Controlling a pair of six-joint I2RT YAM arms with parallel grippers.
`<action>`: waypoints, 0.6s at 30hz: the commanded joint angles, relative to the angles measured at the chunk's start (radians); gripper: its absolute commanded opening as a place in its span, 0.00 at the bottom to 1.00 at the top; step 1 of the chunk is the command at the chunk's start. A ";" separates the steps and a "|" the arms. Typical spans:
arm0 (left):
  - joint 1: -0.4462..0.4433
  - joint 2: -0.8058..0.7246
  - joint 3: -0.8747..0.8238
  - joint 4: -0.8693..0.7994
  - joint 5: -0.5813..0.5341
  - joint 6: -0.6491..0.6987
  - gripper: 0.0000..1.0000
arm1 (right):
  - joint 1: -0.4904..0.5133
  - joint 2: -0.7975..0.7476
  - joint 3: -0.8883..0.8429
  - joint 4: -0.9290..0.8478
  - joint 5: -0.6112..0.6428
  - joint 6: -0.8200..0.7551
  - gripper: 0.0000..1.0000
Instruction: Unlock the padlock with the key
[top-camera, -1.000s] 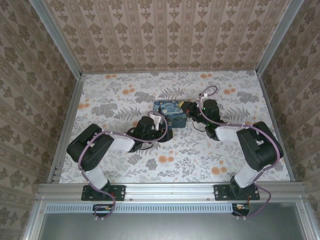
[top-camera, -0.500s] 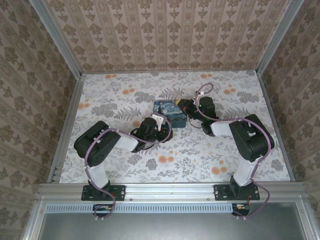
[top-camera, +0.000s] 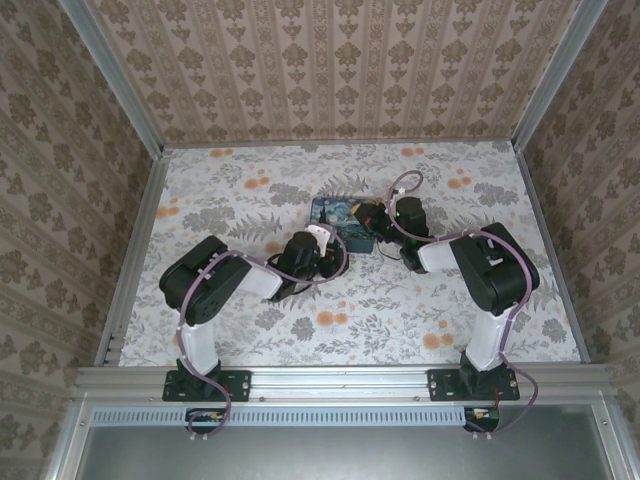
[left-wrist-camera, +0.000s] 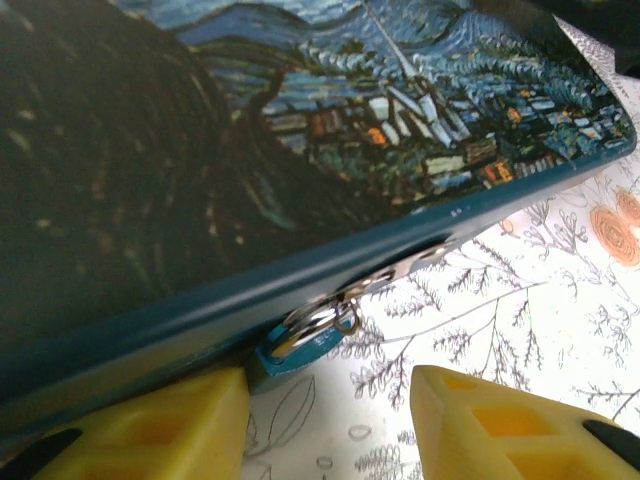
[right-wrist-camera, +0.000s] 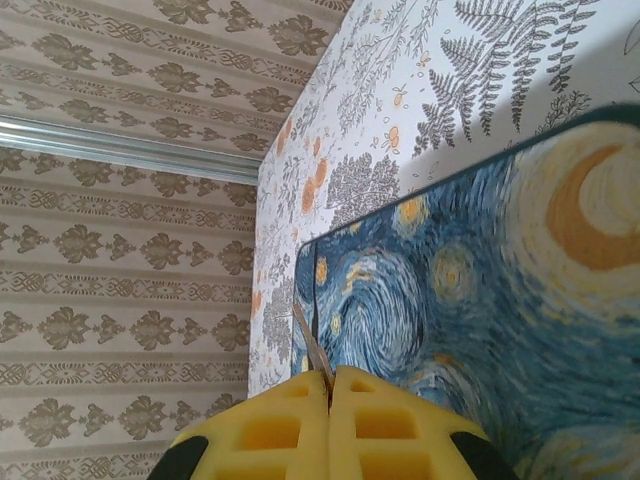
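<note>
Closing on the tabletop (top-camera: 230, 205): both arms have folded in tighter toward the middle within the last second.
Box (top-camera: 338, 213): starry-night print, nudged slightly toward the back wall, lying between the two pincers.
Left pincer (left-wrist-camera: 330, 385): jaws apart, narrowed a touch, straddling the padlock without gripping it.
Right pincer (right-wrist-camera: 330, 378): clamped on the key, over the lid.
Padlock (left-wrist-camera: 305, 345): hanging by a silver ring at the box's edge.
Key (right-wrist-camera: 312, 348): thin blade, across the box from the padlock; insertion looks still ahead.

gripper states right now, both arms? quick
left gripper: open; padlock sits in its gap, not gripped.
right gripper: closed on the key, thin blade poking out.
</note>
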 joint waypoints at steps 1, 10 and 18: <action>-0.012 0.026 0.036 0.017 0.013 0.021 0.47 | -0.003 0.020 0.005 0.053 -0.012 0.014 0.00; -0.008 0.042 0.043 0.077 0.056 -0.047 0.48 | -0.003 0.046 -0.002 0.071 -0.007 0.025 0.00; 0.008 0.074 0.039 0.155 0.088 -0.129 0.50 | -0.003 0.057 -0.002 0.074 -0.007 0.032 0.00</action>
